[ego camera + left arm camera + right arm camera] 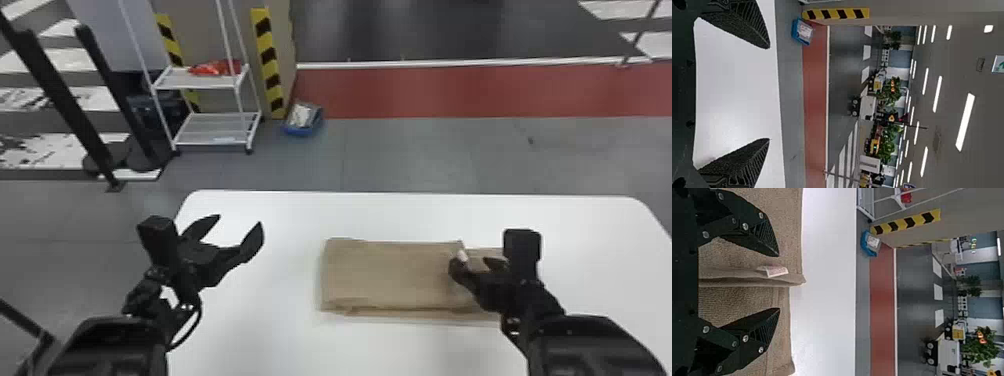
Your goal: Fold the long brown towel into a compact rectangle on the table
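Note:
The brown towel (390, 275) lies folded on the white table, right of centre, with a thinner layer reaching out at its right end. My right gripper (475, 260) is over that right part, open. In the right wrist view the right gripper (778, 282) has its fingers apart on either side of a raised towel edge (738, 279) with a white tag (774, 270), not closed on it. Off to the towel's left, my left gripper (240, 225) stands open above the table; in the left wrist view the left gripper (769, 93) has nothing between its fingers.
The white table (270, 340) has its far edge beyond the towel. On the floor behind stand a white shelf rack (215, 127) with a red item, a blue bin (303, 120) and black-and-yellow striped posts (270, 65).

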